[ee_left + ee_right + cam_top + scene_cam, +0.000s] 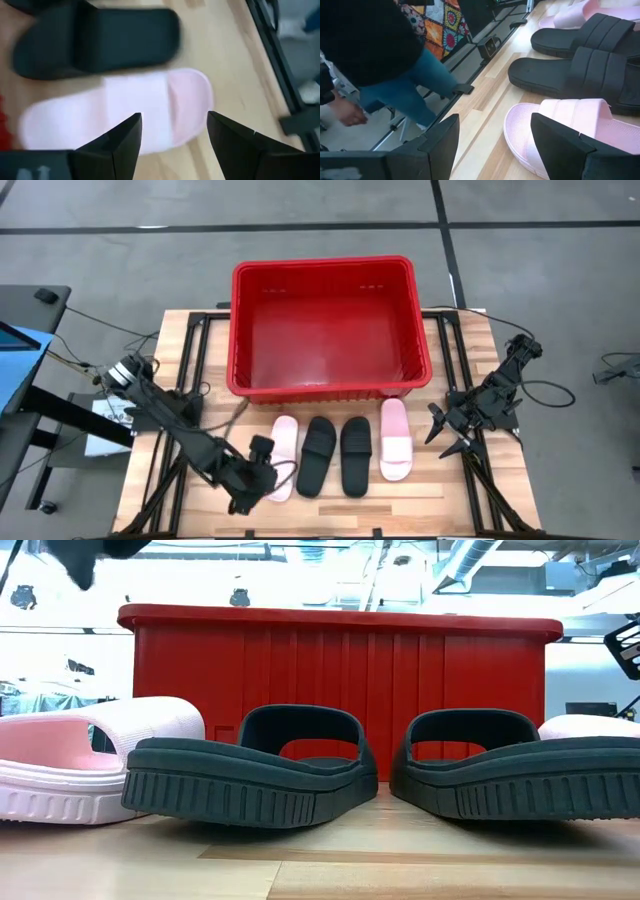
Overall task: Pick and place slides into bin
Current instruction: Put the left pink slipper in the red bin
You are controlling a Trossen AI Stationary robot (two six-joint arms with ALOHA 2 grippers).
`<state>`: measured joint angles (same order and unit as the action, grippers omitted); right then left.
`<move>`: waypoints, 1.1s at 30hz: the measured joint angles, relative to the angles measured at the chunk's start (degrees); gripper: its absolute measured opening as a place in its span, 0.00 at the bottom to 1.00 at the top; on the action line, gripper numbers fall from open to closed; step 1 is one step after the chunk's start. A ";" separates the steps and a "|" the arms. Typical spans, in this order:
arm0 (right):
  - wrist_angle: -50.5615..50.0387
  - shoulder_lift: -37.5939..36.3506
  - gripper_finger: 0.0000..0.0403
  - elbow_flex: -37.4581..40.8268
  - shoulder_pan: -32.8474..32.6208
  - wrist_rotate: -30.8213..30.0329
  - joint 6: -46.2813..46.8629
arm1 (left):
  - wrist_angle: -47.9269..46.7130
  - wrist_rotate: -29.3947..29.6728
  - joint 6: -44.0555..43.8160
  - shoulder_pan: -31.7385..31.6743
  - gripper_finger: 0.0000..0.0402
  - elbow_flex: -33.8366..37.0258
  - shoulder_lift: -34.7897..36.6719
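You are only starting: all four slides (340,454) are lying just beside the empty bin (240,330). Your left gripper (250,492) is hovering wide over the leftmost pink slide (120,115); the right gripper (447,430) is waiting, spread wide and empty.

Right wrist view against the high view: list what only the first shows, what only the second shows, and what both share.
Only the right wrist view shows a person standing beside the table.

Only the high view shows the red bin, empty, the left gripper open beside the left pink slide, and the right gripper from outside, open and apart from the slides.

Both show the right pink slide, the two black slides next to it, and the wooden table.
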<state>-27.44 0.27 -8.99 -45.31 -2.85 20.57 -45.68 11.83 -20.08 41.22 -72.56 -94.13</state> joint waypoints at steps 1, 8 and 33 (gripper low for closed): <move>0.00 -0.01 0.59 0.00 -0.01 0.00 -0.01 | -0.55 -0.94 -0.35 0.22 0.54 -0.76 -1.36; 0.00 0.01 0.59 0.00 -0.01 0.00 -0.01 | -1.98 -1.07 -0.61 1.43 0.54 -4.74 -10.20; -0.02 0.01 0.59 0.00 -0.01 0.00 -0.01 | -0.93 1.69 -1.53 2.66 0.51 -9.90 -24.76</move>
<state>-27.46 0.27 -8.99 -45.32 -2.85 20.56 -46.61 13.53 -21.61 43.88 -82.46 -118.89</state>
